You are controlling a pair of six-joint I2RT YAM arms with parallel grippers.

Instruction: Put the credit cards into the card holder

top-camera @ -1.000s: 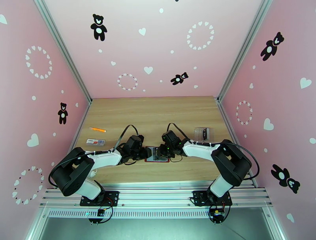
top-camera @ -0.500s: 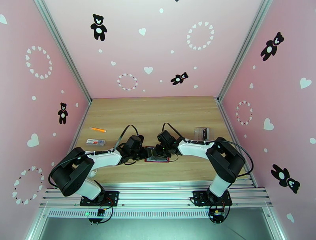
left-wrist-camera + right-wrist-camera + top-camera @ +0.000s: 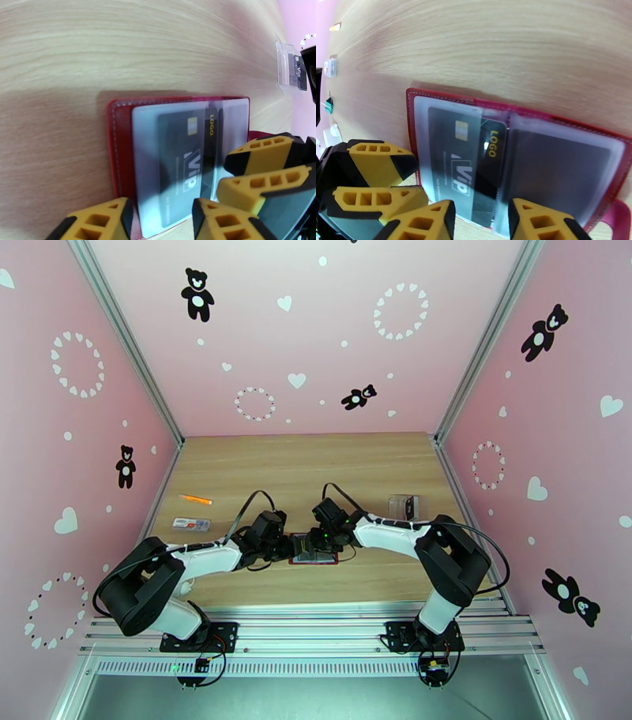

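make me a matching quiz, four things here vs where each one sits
Things:
1 card holder
2 VIP card
3 clear case
4 orange stick

Places:
A left side of the table
B under a grey sleeve
C right side of the table
D lying open, mid-table

Pairs: 1-D, 2-B, 3-C, 4-A

Pale wooden table [image 3: 300, 461] under pink walls [image 3: 316, 335] dotted with black bears and white hearts. Out on the left, an orange stick [image 3: 195, 499] lies near a white-and-red strip [image 3: 191, 523]. Over on the right, a clear plastic case [image 3: 404, 506] sits well apart from both.
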